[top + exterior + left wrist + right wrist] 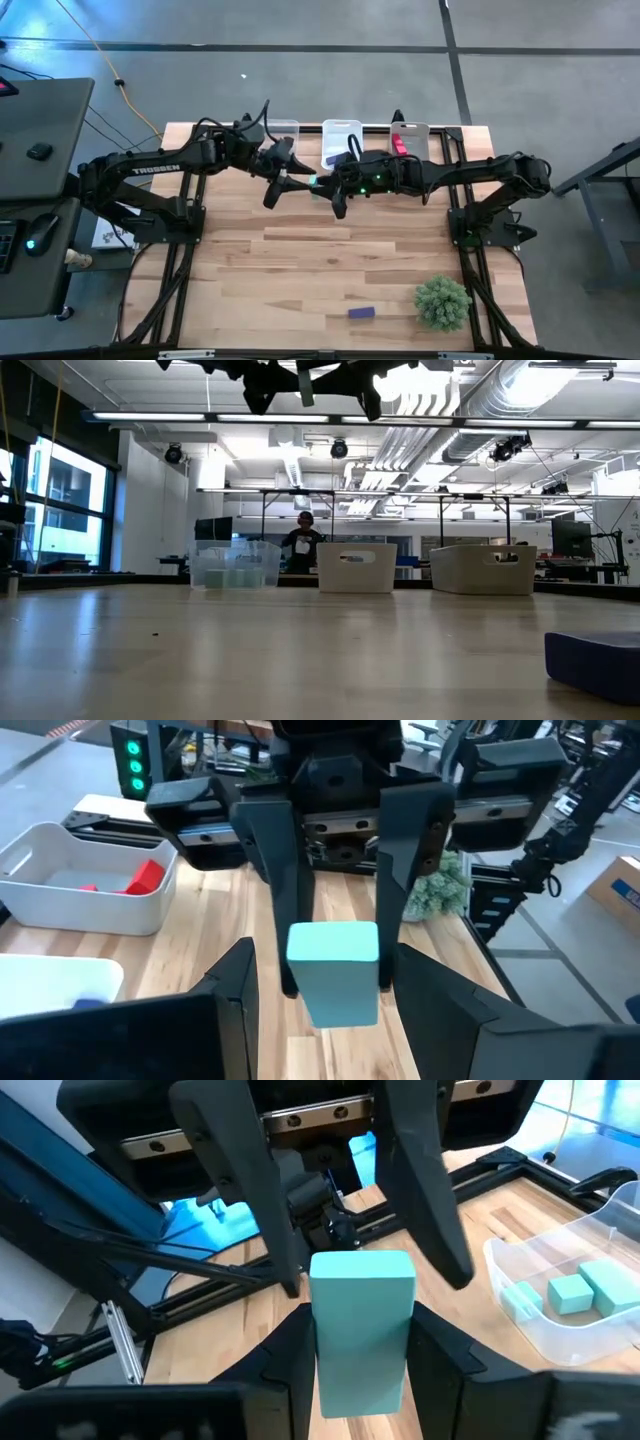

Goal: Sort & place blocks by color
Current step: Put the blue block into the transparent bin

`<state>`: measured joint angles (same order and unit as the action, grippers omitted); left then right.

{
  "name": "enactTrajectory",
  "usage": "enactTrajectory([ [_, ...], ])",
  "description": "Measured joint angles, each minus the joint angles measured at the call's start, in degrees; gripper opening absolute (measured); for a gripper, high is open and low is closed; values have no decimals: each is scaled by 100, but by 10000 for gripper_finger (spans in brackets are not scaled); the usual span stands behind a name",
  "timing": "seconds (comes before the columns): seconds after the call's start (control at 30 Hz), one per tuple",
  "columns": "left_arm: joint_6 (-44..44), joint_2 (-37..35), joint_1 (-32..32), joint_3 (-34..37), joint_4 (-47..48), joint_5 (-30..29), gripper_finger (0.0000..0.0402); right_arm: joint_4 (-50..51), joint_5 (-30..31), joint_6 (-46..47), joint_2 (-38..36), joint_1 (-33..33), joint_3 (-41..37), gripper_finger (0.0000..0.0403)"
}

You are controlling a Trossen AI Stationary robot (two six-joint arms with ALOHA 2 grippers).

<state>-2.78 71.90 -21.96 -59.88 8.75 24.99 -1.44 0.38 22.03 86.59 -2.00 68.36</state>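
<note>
The right gripper (362,1345) is closed around a small solid teal block (362,1320), high above the far middle of the wooden worktop (300,270). The left gripper (315,985) faces it with its fingers spread beside the same block, not pressing it. A purple bar (362,313) lies near the front edge.

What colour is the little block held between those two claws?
Teal, a pale blue-green. The block shows best in the right wrist view.
</note>
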Motion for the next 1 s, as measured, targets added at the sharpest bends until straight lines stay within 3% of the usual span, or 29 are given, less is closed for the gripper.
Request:
enactTrajectory([
  [0.73,101,164,2,2,-266,-2,144,-8,55,45,0,0,-4,100],
  [1.0,148,243,1,2,-256,174,90,51,90,45,0,0,-7,100],
])
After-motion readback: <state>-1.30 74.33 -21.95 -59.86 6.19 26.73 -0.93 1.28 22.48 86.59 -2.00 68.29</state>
